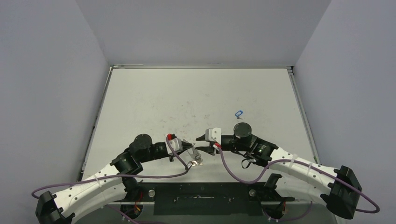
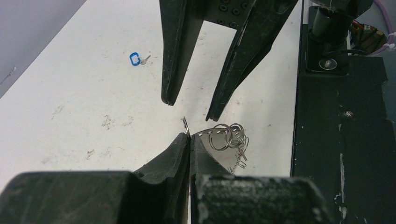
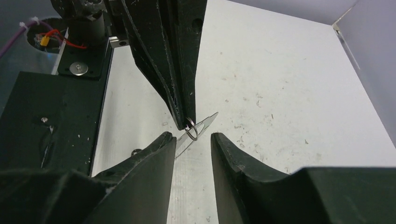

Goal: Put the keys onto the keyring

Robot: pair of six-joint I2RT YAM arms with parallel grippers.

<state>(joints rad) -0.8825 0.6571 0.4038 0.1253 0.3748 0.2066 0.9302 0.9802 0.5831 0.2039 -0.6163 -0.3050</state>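
Observation:
My left gripper (image 2: 190, 139) is shut on the edge of the keyring (image 2: 219, 149), a pale translucent plate with wire loops (image 2: 225, 136) along its rim. A small loop (image 3: 190, 132) sticks out just past its fingertips. My right gripper (image 3: 191, 136) faces it tip to tip, open, with that loop between the fingers (image 2: 169, 93). The blue-headed key (image 1: 238, 113) lies alone on the table, also seen in the left wrist view as the blue key (image 2: 135, 58). A small dark oval (image 3: 135, 152) hangs from the keyring by my right gripper's left finger. I cannot tell whether it is the dark key.
The white table (image 1: 187, 93) is scuffed and bounded by grey walls. The black base plate (image 1: 201, 198) runs along the near edge close behind both grippers (image 1: 192, 150). Purple cables (image 1: 233, 172) hang from both arms.

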